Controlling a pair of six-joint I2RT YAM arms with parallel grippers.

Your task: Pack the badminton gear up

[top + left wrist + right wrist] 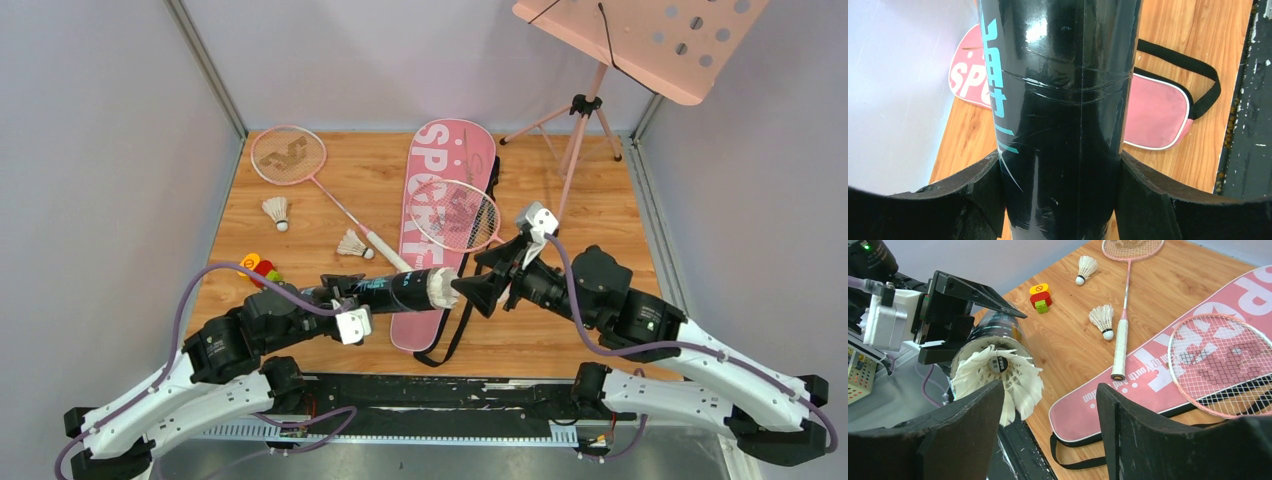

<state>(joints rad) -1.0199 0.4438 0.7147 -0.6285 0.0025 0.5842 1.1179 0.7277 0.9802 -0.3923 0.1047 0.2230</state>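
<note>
My left gripper (343, 296) is shut on the long black tube (395, 288), holding it level above the table's front; in the left wrist view the tube (1058, 100) fills the gap between my fingers (980, 190). A white shuttlecock (998, 375) sits feathers-out in the tube's open end (441, 288). My right gripper (1048, 390) is open and empty just right of that end (470, 292). The pink "SPORT" bag (445, 170) lies flat with one pink racket (455, 215) on it. The other racket (290, 155) and two shuttlecocks (277, 210) (352, 244) lie to the left.
A small orange, red and green toy (260, 267) sits near the left arm. The pink music stand (640, 40) stands at the back right on tripod legs (575, 140). The bag's black strap (450, 340) loops toward the front edge. Grey walls close in the sides.
</note>
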